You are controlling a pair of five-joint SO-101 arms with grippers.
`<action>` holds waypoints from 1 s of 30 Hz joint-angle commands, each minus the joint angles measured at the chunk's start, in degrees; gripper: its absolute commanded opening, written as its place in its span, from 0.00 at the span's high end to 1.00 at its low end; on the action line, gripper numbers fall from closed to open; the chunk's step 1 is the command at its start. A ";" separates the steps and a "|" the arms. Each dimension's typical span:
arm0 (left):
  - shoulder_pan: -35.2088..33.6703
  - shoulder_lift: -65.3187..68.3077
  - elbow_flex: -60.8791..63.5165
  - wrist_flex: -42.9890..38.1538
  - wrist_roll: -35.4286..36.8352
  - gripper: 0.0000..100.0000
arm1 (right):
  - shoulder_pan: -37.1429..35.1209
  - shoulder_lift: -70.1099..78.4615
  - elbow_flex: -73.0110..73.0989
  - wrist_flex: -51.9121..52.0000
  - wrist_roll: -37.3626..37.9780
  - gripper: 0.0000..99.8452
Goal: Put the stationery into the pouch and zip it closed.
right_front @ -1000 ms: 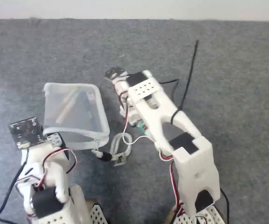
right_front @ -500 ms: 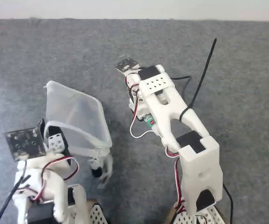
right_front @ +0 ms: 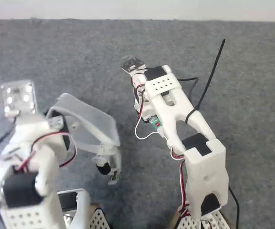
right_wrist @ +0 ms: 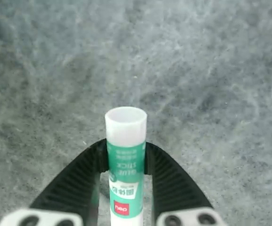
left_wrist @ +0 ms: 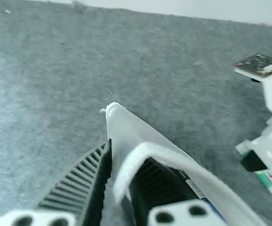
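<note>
A translucent pouch (right_front: pixel 89 125) with a white zip band hangs tilted above the grey mat, pinched at its near edge by my left gripper (right_front: pixel 106 167). In the left wrist view the black fingers (left_wrist: pixel 86 181) are shut on the pouch's (left_wrist: pixel 131 132) zip band. What lies inside the pouch I cannot make out. My right gripper (right_wrist: pixel 125 151) is shut on a green-and-white glue stick (right_wrist: pixel 125 160), white end pointing away over the mat. The right arm (right_front: pixel 168 102) stands just right of the pouch, with the glue stick (right_front: pixel 151 125) tucked under it.
Grey carpet-like mat (right_front: pixel 242 71) covers the table, with open room at the far side and to the right. A black cable (right_front: pixel 208 81) rises from the right arm. Both arm bases stand at the near edge.
The left arm has risen and lifted the pouch off the mat, tilting it. The right arm has moved only slightly to the right, with the glue stick.
</note>
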 commanded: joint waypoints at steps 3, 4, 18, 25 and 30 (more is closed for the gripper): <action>5.01 12.92 -11.91 1.58 4.92 0.99 | 0.75 -5.67 -1.93 0.84 -0.70 0.99; 5.19 14.51 -12.88 1.58 4.92 0.99 | 0.75 -5.76 -1.93 0.84 -0.70 0.99; 2.55 26.55 -14.55 0.35 10.29 0.99 | 2.33 -18.77 -1.93 9.71 -0.18 0.99; -0.44 26.55 -14.55 0.00 10.90 0.99 | 1.89 -30.37 -1.93 14.90 -0.18 0.99; -0.70 26.55 -14.55 0.00 10.99 0.99 | 1.89 -38.81 -1.93 14.64 -0.35 0.99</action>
